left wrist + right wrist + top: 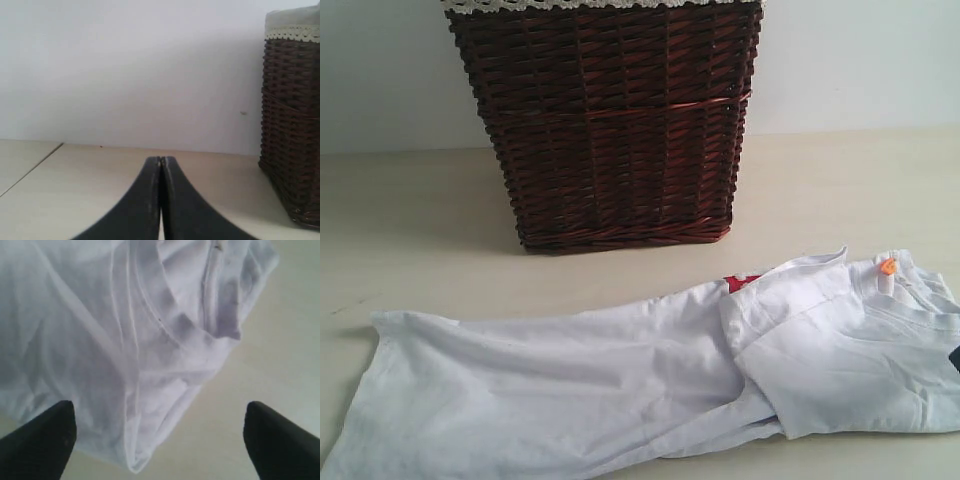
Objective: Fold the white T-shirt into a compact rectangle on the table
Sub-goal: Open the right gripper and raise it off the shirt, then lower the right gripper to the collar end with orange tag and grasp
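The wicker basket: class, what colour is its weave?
Dark reddish-brown; the basket shows best in the exterior view.

The left gripper (161, 162) is closed, its two dark fingers (142, 205) pressed together along their length. The right gripper (159, 415) stands wide open, its fingers (45, 437) set far apart, pointing downward.

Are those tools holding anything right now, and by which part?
Nothing is held. The right tool is wide open over the shirt, near its collar. The left tool is shut on nothing, above the table.
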You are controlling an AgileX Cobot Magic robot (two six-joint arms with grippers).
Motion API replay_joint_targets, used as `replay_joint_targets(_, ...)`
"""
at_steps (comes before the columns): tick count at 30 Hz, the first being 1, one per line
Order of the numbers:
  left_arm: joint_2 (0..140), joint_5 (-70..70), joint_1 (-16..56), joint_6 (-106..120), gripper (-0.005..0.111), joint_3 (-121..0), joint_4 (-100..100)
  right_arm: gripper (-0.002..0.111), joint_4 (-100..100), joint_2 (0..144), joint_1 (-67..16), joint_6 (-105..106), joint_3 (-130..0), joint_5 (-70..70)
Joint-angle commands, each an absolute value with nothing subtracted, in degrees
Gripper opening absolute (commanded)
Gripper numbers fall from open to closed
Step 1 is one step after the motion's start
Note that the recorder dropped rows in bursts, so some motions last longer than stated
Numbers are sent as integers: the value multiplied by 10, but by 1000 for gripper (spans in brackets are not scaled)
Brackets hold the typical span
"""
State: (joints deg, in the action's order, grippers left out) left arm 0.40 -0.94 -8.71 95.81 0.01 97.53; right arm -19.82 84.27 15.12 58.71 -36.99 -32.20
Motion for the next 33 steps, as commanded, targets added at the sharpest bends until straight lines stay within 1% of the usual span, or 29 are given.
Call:
replay_joint_targets(1, 0, -10, -86, 956, 0, 0, 974, 86, -321, 839, 154, 640, -370, -300)
replay_joint_targets(3, 0, -10, -86, 956, 0, 0, 974, 86, -342, 841, 154, 640, -370, -302)
replay_joint_targets(4, 0, -10, -86, 956, 0, 0, 974, 89, -339, 842, 154, 645, -370, -308)
replay_joint_targets(7, 0, -10, -86, 956, 0, 0, 974, 105, -349, 861, 154, 646, -370, -311)
replay_joint_targets(10, 0, -10, -86, 956, 0, 0, 974, 105, -389, 893, 154, 648, -370, -313)
replay_joint_targets(16, 0, -10, -86, 956, 0, 0, 974, 105, -387, 955, 154, 648, -371, -250)
replay_joint_targets(24, 0, -10, -86, 956, 0, 0, 974, 105, -386, 962, 154, 669, -371, -156)
replay_joint_targets(26, 0, -10, -86, 956, 0, 0, 974, 105, -386, 971, 154, 676, -371, -160)
replay_joint_targets(30, 0, -10, -86, 956, 0, 0, 974, 105, -389, 1007, 154, 720, -371, -214)
replay_joint_targets(33, 0, -10, -86, 956, 0, 0, 974, 105, -391, 1028, 154, 734, -371, -219)
